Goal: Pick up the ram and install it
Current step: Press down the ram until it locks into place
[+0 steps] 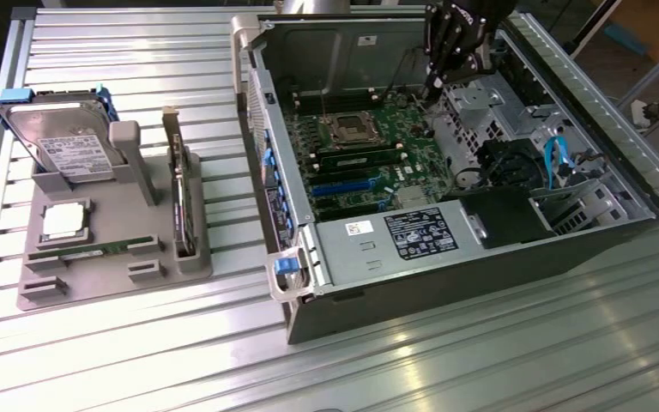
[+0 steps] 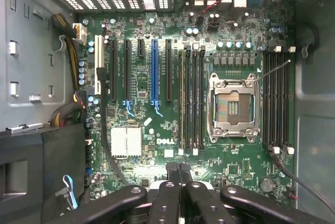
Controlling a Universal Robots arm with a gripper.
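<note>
The ram [image 1: 78, 251] is a thin green stick set on edge in the rear ram slot of the grey holder tray [image 1: 112, 283], at the exterior view's left. My gripper [image 1: 434, 81] hangs far from it, over the back of the open computer case [image 1: 456, 257], above the motherboard [image 1: 364, 163]. In the wrist view the gripper [image 2: 179, 168] has its two black fingertips [image 2: 172, 168] pressed together, shut, with nothing between them. Below them lie the long memory slots [image 2: 192, 98] beside the open processor socket [image 2: 233, 106]. More memory slots [image 2: 277, 98] run on the socket's other side.
The tray also carries a hard drive [image 1: 66, 146] standing upright, a dark expansion card [image 1: 178, 189] on edge and a square silver processor chip [image 1: 64, 221]. Inside the case are a silver-grey power supply [image 1: 421, 233], a blue cable [image 1: 555, 159] and drive cages [image 1: 484, 99].
</note>
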